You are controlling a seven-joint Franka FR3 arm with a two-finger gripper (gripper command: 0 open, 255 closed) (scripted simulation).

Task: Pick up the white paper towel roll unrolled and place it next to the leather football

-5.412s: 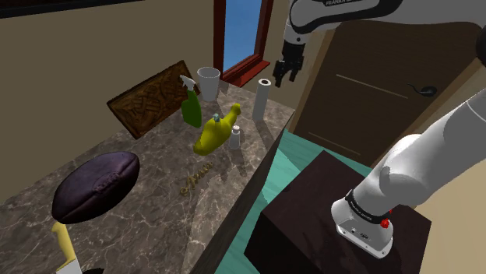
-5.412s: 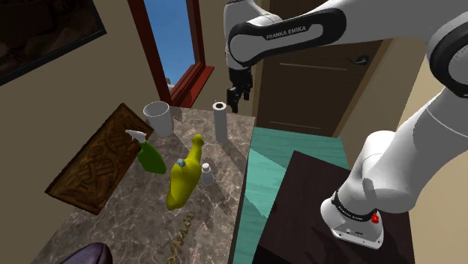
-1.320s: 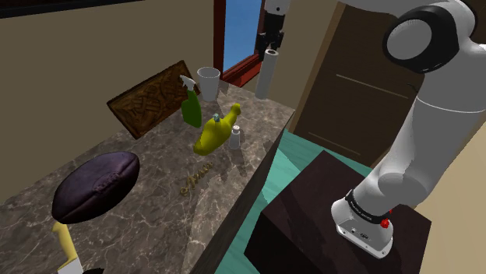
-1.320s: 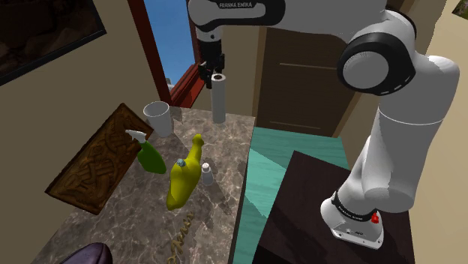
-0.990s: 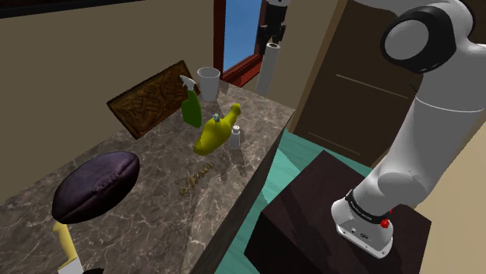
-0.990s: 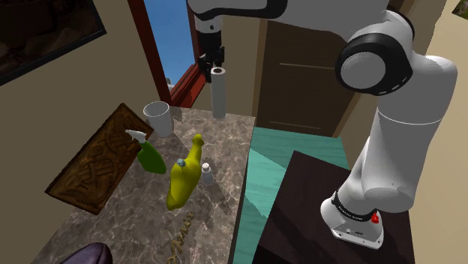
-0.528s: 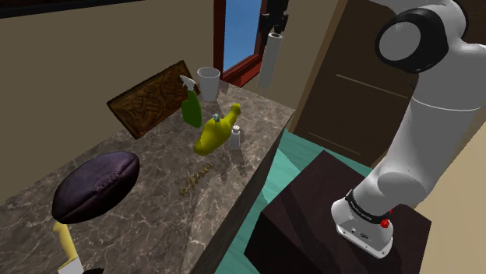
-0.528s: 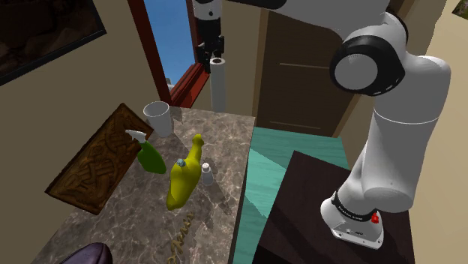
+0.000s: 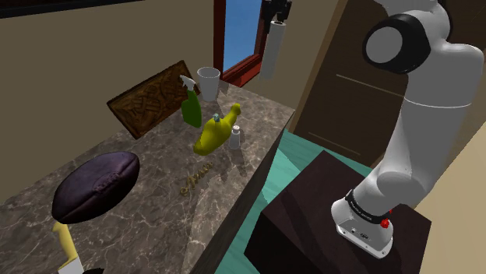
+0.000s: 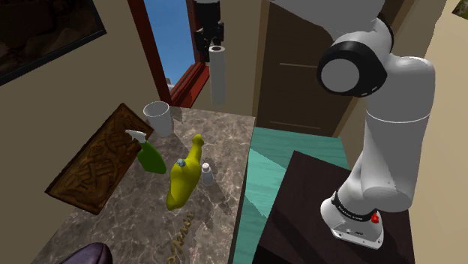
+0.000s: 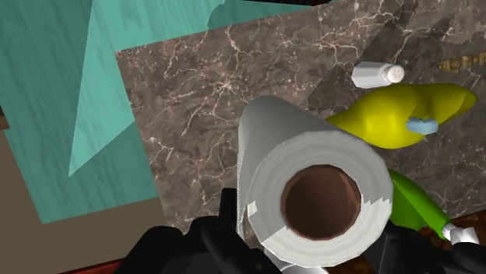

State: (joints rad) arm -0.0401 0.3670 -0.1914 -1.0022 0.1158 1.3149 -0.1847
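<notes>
The paper towel roll is clasped at its top by the gripper, well above the marble counter's far corner. Bare stone is seen beside the football.

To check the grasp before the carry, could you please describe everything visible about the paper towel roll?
The paper towel roll is a white cylinder with a brown hollow core and a small loose corner on its end face. It hangs upright, clear above the marbled countertop, clasped near its top end by the black gripper. Nothing else touches it.
</notes>
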